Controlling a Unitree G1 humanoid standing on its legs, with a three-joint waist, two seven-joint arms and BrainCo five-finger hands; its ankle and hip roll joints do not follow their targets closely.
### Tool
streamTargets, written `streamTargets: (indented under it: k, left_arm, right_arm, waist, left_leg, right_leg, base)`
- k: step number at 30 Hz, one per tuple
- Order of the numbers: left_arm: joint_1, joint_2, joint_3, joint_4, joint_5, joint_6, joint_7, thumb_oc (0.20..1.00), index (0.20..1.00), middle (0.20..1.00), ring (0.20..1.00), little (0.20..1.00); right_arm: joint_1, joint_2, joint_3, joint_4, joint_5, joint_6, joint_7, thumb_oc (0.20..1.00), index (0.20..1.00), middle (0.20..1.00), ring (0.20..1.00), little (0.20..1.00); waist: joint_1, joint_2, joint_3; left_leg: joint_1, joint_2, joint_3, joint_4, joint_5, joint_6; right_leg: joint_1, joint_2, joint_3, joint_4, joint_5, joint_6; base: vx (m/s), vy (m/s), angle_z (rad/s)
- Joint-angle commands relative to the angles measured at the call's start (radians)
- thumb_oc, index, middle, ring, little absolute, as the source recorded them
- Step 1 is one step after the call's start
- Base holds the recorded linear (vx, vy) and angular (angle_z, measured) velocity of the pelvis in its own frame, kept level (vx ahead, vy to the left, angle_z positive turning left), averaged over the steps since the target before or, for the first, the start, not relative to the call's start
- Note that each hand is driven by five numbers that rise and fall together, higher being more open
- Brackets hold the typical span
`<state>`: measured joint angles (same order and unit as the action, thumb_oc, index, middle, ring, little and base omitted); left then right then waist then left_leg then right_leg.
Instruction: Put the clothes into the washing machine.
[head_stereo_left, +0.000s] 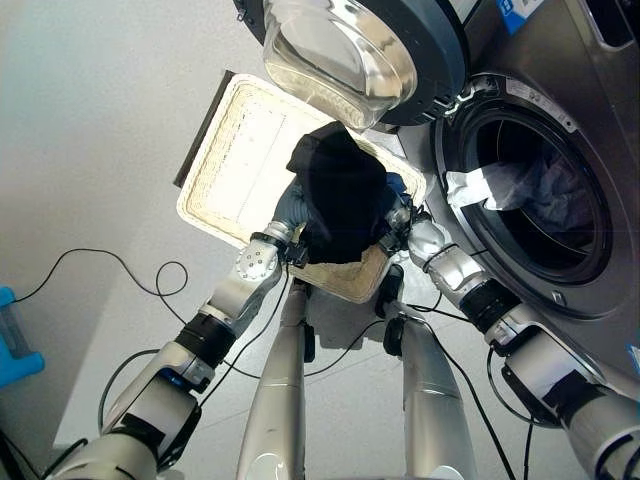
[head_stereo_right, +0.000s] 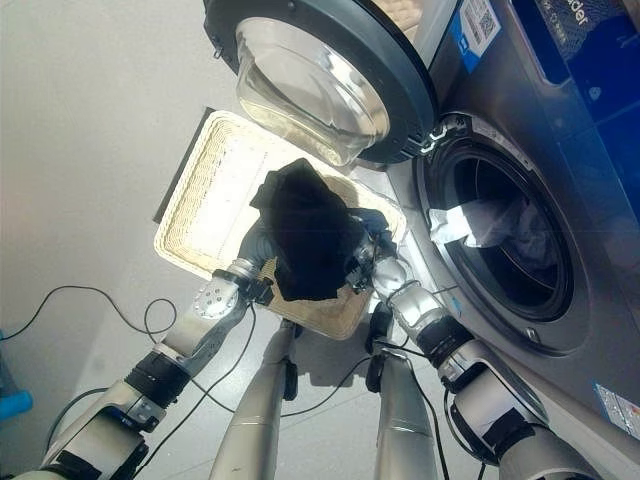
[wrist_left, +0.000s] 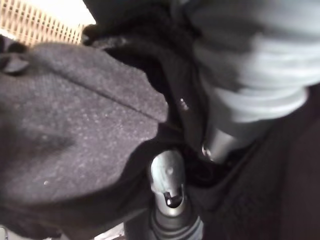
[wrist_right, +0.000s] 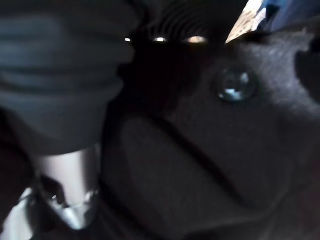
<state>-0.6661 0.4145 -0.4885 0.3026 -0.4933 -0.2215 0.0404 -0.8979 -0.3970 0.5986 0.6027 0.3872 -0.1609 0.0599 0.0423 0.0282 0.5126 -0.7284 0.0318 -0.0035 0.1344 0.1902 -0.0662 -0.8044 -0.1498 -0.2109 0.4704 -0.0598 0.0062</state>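
Observation:
A black garment is bunched in a lump just above the pale wicker basket on the floor. My left hand is at its left side and my right hand at its right, only the left gripping the cloth. In the left wrist view a silver finger digs into the dark fabric. The right wrist view shows the same black cloth pressed close against the hand. The washing machine's drum opening lies to the right, with pale clothes inside.
The machine's round glass door stands swung open right above the basket's far end. A bit of my right hand's blue glove shows beside the black garment. A blue object sits on the floor at far left.

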Motion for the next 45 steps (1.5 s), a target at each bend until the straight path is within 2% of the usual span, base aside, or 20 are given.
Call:
streamTargets:
  k: [1, 5, 6, 7, 13, 18, 19, 20, 21, 28, 37, 45]
  left_arm:
    - [-0.106, -0.071, -0.040, -0.128, -0.001, -0.083, -0.101, 0.200, 0.200, 0.200, 0.200, 0.200]
    - [-0.113, -0.069, -0.047, -0.138, 0.008, -0.084, -0.116, 0.200, 0.200, 0.200, 0.200, 0.200]
    - [-0.119, -0.067, -0.050, -0.142, 0.021, -0.084, -0.111, 0.200, 0.200, 0.200, 0.200, 0.200]
    - [-0.121, -0.067, -0.050, -0.142, 0.023, -0.084, -0.110, 0.200, 0.200, 0.200, 0.200, 0.200]
    - [-0.131, -0.062, -0.044, -0.143, 0.084, -0.064, -0.067, 0.200, 0.200, 0.200, 0.200, 0.200]
    - [-0.125, -0.061, -0.044, -0.129, 0.121, -0.044, -0.016, 0.200, 0.200, 0.200, 0.200, 0.200]
    - [-0.120, -0.062, -0.040, -0.116, 0.130, -0.039, -0.005, 0.244, 0.244, 0.244, 0.244, 0.244]
    - [-0.119, -0.063, -0.039, -0.111, 0.136, -0.037, -0.001, 0.347, 0.347, 0.347, 0.347, 0.347]
    - [-0.120, -0.066, -0.041, -0.088, 0.159, -0.019, 0.016, 1.000, 1.000, 1.000, 1.000, 1.000]
    - [-0.140, -0.066, -0.065, 0.024, 0.225, -0.011, 0.077, 1.000, 1.000, 1.000, 1.000, 1.000]
    - [-0.135, -0.052, -0.099, 0.079, 0.248, -0.028, 0.070, 1.000, 1.000, 1.000, 1.000, 1.000]
    - [-0.126, -0.039, -0.108, 0.105, 0.274, -0.059, 0.071, 1.000, 1.000, 1.000, 1.000, 1.000]
  right_arm:
    - [-0.064, 0.022, 0.027, 0.019, 0.049, 0.041, 0.067, 1.000, 1.000, 1.000, 1.000, 1.000]
    - [-0.065, 0.027, 0.025, 0.029, 0.121, 0.035, 0.123, 1.000, 1.000, 1.000, 1.000, 1.000]
    - [-0.064, 0.032, 0.022, 0.028, 0.136, 0.011, 0.125, 0.636, 0.636, 0.636, 0.636, 0.636]
    - [-0.065, 0.033, 0.022, 0.029, 0.143, 0.004, 0.126, 0.200, 0.200, 0.200, 0.200, 0.200]
    - [-0.049, 0.055, -0.029, -0.041, 0.301, -0.108, 0.132, 0.200, 0.200, 0.200, 0.200, 0.200]
    - [-0.026, 0.075, -0.071, -0.106, 0.340, -0.153, 0.106, 0.200, 0.200, 0.200, 0.200, 0.200]
    - [-0.018, 0.081, -0.084, -0.116, 0.339, -0.173, 0.097, 0.200, 0.200, 0.200, 0.200, 0.200]
    - [-0.016, 0.082, -0.088, -0.119, 0.339, -0.180, 0.092, 0.200, 0.200, 0.200, 0.200, 0.200]
    - [-0.011, 0.088, -0.101, -0.127, 0.345, -0.208, 0.071, 0.200, 0.200, 0.200, 0.200, 0.200]
    - [-0.005, 0.096, -0.141, -0.105, 0.398, -0.248, 0.004, 0.200, 0.200, 0.200, 0.200, 0.200]
    - [0.031, 0.079, -0.190, -0.072, 0.459, -0.319, -0.027, 0.200, 0.200, 0.200, 0.200, 0.200]
    - [0.080, 0.082, -0.244, -0.022, 0.546, -0.413, -0.086, 0.200, 0.200, 0.200, 0.200, 0.200]
  waist:
    - [0.006, 0.050, 0.007]
    - [0.008, 0.052, 0.007]
    - [0.007, 0.052, 0.007]
    - [0.007, 0.052, 0.007]
    - [0.000, 0.052, 0.007]
    - [-0.009, 0.049, 0.007]
    - [-0.011, 0.049, 0.007]
    - [-0.012, 0.048, 0.007]
    - [-0.016, 0.048, 0.007]
    - [-0.033, 0.045, 0.007]
    - [-0.049, 0.048, 0.007]
    - [-0.060, 0.048, 0.007]
  left_leg:
    - [0.003, -0.105, 0.096, 0.073, -0.094, 0.073]
    - [0.007, -0.106, 0.096, 0.071, -0.092, 0.073]
    - [0.008, -0.107, 0.095, 0.072, -0.092, 0.072]
    - [0.007, -0.107, 0.095, 0.073, -0.092, 0.072]
    - [0.004, -0.110, 0.096, 0.077, -0.093, 0.070]
    - [0.001, -0.109, 0.098, 0.075, -0.093, 0.070]
    - [0.001, -0.108, 0.100, 0.075, -0.094, 0.070]
    - [0.001, -0.107, 0.101, 0.075, -0.094, 0.070]
    - [-0.001, -0.105, 0.103, 0.077, -0.095, 0.069]
    - [0.002, -0.097, 0.117, 0.078, -0.095, 0.064]
    - [0.001, -0.088, 0.137, 0.079, -0.101, 0.057]
    - [0.005, -0.075, 0.158, 0.080, -0.110, 0.053]
  right_leg:
    - [0.038, 0.049, -0.033, -0.153, 0.135, 0.050]
    - [0.041, 0.049, -0.034, -0.156, 0.137, 0.050]
    - [0.042, 0.049, -0.032, -0.156, 0.137, 0.049]
    - [0.041, 0.049, -0.032, -0.155, 0.137, 0.049]
    - [0.037, 0.051, -0.026, -0.151, 0.138, 0.051]
    - [0.030, 0.057, -0.018, -0.152, 0.138, 0.053]
    - [0.031, 0.057, -0.018, -0.151, 0.138, 0.053]
    - [0.031, 0.057, -0.018, -0.152, 0.138, 0.054]
    - [0.027, 0.059, -0.015, -0.150, 0.138, 0.054]
    - [0.030, 0.063, -0.008, -0.151, 0.138, 0.058]
    - [0.028, 0.063, -0.002, -0.154, 0.139, 0.060]
    - [0.026, 0.064, 0.000, -0.148, 0.135, 0.063]
  base:
    - [0.00, 0.000, 0.00]
    - [0.00, 0.000, 0.00]
    - [0.00, 0.000, 0.00]
    - [0.01, 0.001, 0.03]
    - [0.00, 0.000, 0.00]
    - [0.00, 0.000, 0.00]
    - [0.00, 0.000, 0.00]
    - [0.00, 0.000, 0.00]
    - [0.00, 0.000, 0.00]
    - [0.00, 0.000, 0.00]
    - [0.00, 0.016, -0.02]
    - [0.00, 0.025, -0.12]
